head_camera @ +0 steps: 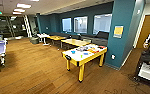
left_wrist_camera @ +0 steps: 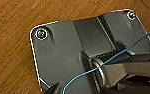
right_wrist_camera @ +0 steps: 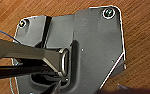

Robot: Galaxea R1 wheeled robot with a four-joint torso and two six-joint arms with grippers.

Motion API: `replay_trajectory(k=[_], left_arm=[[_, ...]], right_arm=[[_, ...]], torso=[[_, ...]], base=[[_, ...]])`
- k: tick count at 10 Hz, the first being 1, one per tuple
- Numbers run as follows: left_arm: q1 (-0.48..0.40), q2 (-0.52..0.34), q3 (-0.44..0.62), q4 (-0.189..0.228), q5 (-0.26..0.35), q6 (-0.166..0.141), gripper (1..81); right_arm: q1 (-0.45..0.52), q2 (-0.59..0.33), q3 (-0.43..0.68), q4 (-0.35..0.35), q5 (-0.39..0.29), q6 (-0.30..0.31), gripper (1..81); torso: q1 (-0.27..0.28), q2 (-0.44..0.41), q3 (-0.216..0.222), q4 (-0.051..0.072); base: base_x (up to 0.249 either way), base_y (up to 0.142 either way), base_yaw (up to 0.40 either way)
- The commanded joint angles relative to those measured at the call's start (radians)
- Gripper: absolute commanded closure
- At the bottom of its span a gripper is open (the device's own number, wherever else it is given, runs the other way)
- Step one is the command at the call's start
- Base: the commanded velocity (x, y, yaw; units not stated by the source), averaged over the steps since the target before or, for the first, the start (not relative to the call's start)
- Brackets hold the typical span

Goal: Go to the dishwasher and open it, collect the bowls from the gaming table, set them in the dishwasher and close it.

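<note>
Though blurred, bowls (head_camera: 73, 52) dot the gaming table (head_camera: 79, 58)

A long narrow tabletop (head_camera: 79, 57) with a plain white surface, yellow edge and yellow legs stood on the brown wood-plank floor (head_camera: 36, 72), right of centre and near a teal wall. Small bright-coloured things lay scattered on it: a blue bowl-like piece (head_camera: 73, 52) toward the near left end, another blue one (head_camera: 85, 53) mid-table, and yellow, orange and red items toward the far end, too blurred to identify. Farther back stood yellow-topped square tables (head_camera: 56, 37).
</note>
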Motion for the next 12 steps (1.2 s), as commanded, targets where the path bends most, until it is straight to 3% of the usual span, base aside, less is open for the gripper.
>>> replay_trajectory(k=[1,12], left_arm=[[-0.051,-0.005,-0.002,0.001,0.049,0.005,1.0],[-0.051,-0.008,-0.002,-0.003,0.049,0.005,1.0]], right_arm=[[0.046,-0.003,-0.002,0.0,-0.041,-0.004,1.0],[0.053,-0.002,-0.002,-0.001,-0.042,-0.004,1.0]], torso=[[0.0,0.0,0.0,0.0],[0.0,0.0,0.0,0.0]], base=[[0.119,0.0,0.0],[0.12,0.011,0.0]])
